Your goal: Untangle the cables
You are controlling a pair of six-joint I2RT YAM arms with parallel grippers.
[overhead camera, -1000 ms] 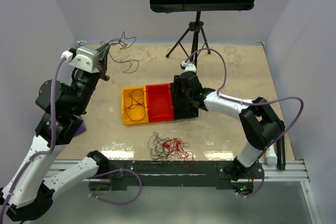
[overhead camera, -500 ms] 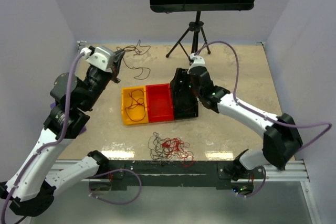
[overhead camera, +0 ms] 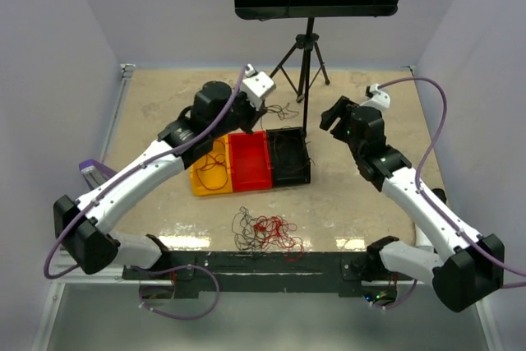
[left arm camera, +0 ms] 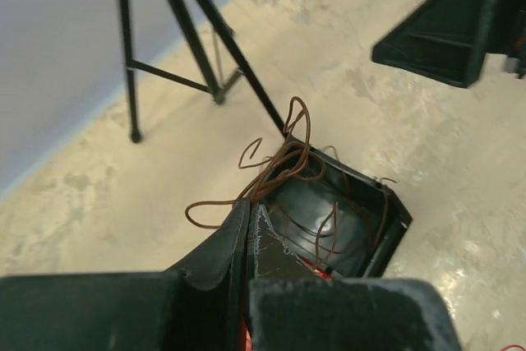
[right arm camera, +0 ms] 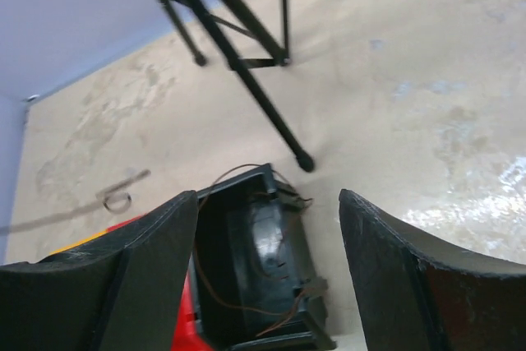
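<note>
L gripper [left arm camera: 249,213] is clamped tight on a curly dark-brown wire [left arm camera: 283,158], held just over the black plastic bin [left arm camera: 393,228], the right-end tray in a yellow-red-black row. R gripper [right arm camera: 269,196] hangs beyond that bin w/ jaws spread wide and nothing between them. The main tangle of thin red and dark cables [overhead camera: 267,232] lies on the beige tabletop [overhead camera: 353,211] near the arm bases, apart from the trays. Another dark wire [overhead camera: 212,156] sits in the yellow bin [overhead camera: 215,185]. A black tripod stand [overhead camera: 306,47] is at the back.
</note>
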